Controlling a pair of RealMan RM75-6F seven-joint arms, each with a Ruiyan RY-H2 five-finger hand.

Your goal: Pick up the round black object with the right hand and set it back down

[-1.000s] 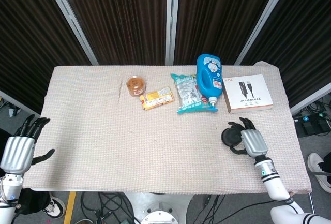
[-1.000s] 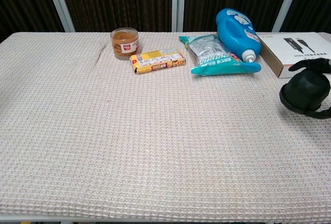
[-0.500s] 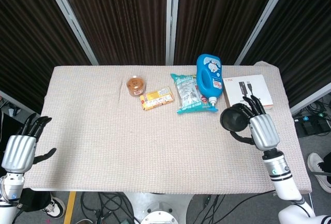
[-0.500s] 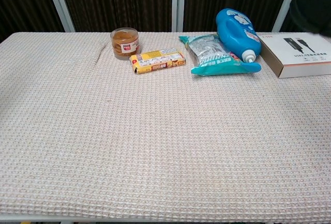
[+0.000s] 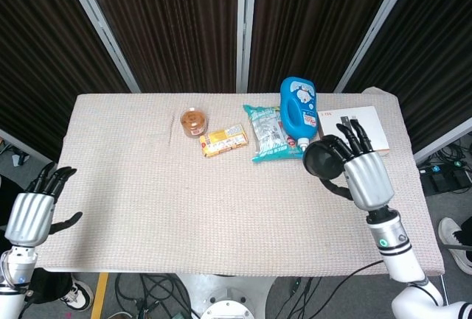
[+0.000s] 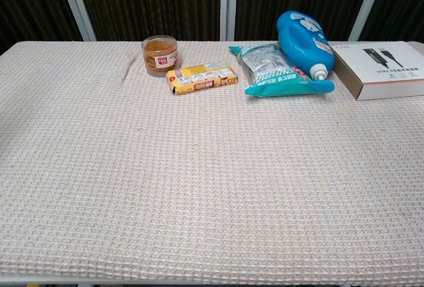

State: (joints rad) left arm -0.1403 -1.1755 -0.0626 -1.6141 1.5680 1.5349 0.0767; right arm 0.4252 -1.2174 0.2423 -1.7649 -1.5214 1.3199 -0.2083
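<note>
In the head view my right hand (image 5: 363, 173) grips the round black object (image 5: 321, 160) and holds it up in the air above the right part of the table, in front of the white box (image 5: 366, 124). The black object sits on the hand's left side, with fingers wrapped around it. My left hand (image 5: 33, 208) hangs open off the table's left edge, empty. The chest view shows neither hand nor the black object.
Along the far side of the cloth-covered table (image 5: 184, 201) lie a small jar (image 5: 193, 121), a yellow snack packet (image 5: 223, 140), a teal pouch (image 5: 271, 133), a blue bottle (image 5: 297, 107) on its side and the white box (image 6: 387, 68) at the right.
My right hand has lifted the black object off the table and carried it up and slightly left, toward the blue bottle. It has risen out of the chest view. The left hand has barely moved.
</note>
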